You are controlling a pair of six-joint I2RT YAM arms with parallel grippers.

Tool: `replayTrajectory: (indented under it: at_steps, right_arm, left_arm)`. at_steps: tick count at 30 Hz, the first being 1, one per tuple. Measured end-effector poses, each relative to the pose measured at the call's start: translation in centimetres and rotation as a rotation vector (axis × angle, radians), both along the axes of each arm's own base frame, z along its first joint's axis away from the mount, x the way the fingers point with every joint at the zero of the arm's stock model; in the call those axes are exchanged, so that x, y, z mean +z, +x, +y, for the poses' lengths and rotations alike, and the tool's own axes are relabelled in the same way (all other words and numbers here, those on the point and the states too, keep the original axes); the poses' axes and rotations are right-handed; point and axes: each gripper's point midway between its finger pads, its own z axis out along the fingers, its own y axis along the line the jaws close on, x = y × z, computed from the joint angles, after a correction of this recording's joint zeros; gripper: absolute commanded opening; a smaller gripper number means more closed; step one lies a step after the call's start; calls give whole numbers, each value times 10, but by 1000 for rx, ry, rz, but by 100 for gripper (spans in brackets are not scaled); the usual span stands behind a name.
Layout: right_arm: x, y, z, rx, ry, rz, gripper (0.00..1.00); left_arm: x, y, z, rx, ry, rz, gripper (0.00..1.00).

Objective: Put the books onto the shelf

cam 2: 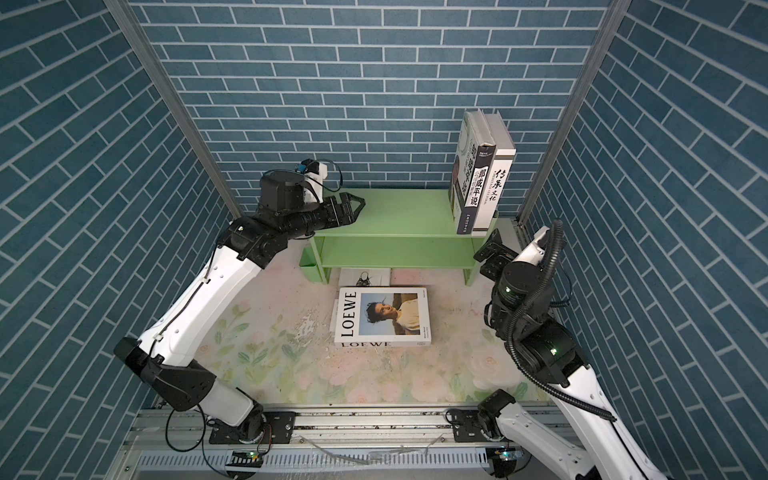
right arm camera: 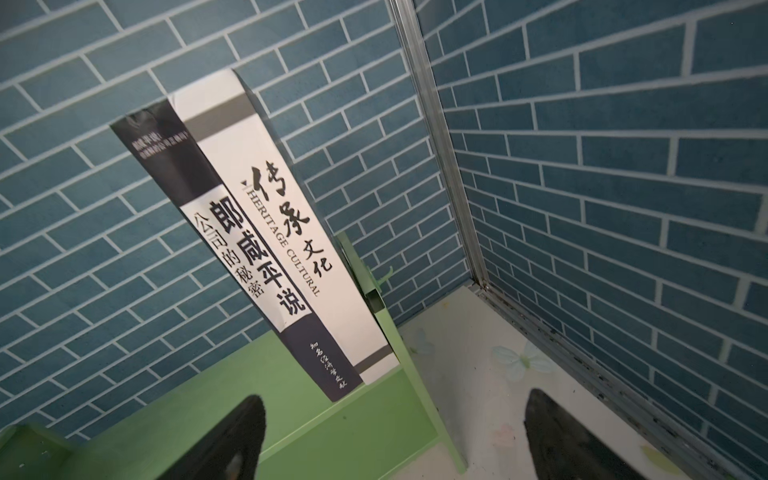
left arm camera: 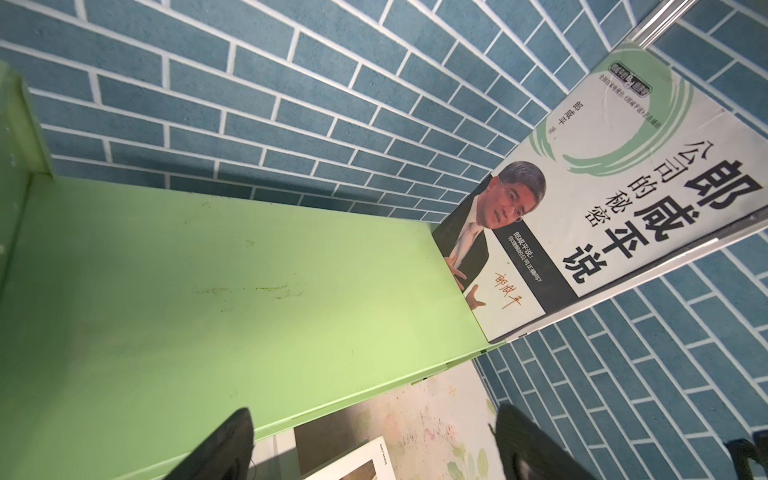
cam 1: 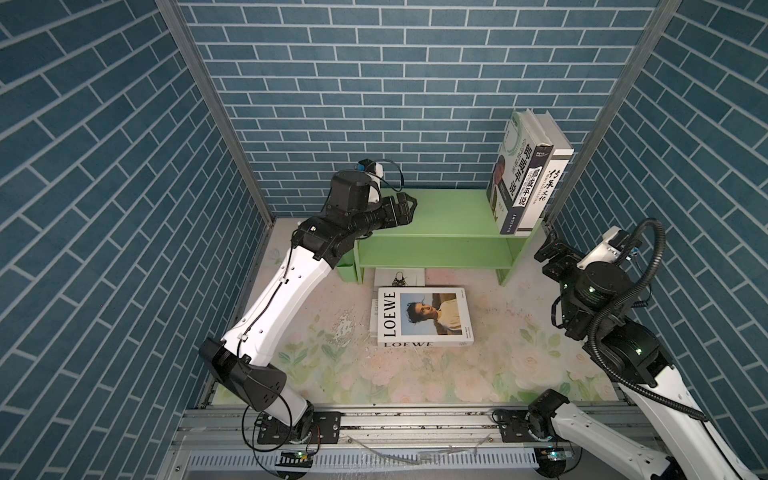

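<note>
Over the shelf (cam 1: 449,208), the left pincer (cam 1: 411,208) gapes empty; the right pincer (cam 1: 549,257), beside it, likewise.

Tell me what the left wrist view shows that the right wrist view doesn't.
Left wrist only: front cover of the portrait book, long bare top of the green shelf, a corner of the LOEWE book on the tabletop.
Right wrist only: the white Heritage Cultural book beside the portrait book, both spines, the shelf's end panel.
Shared: shelf, portrait book standing on it, blue brick wall; left gripper and right gripper each open, empty.
</note>
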Motion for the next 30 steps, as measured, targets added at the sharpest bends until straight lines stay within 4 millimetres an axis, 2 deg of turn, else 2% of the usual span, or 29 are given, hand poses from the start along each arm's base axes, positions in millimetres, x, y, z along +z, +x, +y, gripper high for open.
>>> replayTrajectory:
  at_steps: [2,4,7,10,12,14,16,23,27,30]
  right_arm:
    - [-15,4,3,2,43,37,95]
    - [-41,9,7,2,123,77,93]
    - [-87,10,11,-15,263,119,90]
    - [-128,9,15,-23,379,146,90]
    - [-144,8,14,-36,422,159,92]
    - [-144,8,12,-43,443,151,94]
    - [-136,9,6,-56,461,126,95]
    - [-115,27,-17,-97,440,83,97]
    - [-110,44,-35,-123,418,81,98]
    - [-106,56,-52,-146,423,73,98]
  left_arm:
    - [-24,-13,-2,-24,7,49,93]
    - [-47,-33,-3,-45,8,95,92]
    - [-69,-60,1,-53,-4,139,92]
    - [-74,-74,14,-18,-21,141,92]
    - [-74,-79,25,19,-34,134,93]
    - [-76,-81,34,58,-33,133,93]
    - [-78,-79,41,101,-21,129,95]
    - [-88,-50,84,292,53,152,96]
    - [-80,-30,110,372,78,138,96]
    - [-68,-19,114,376,93,104,97]
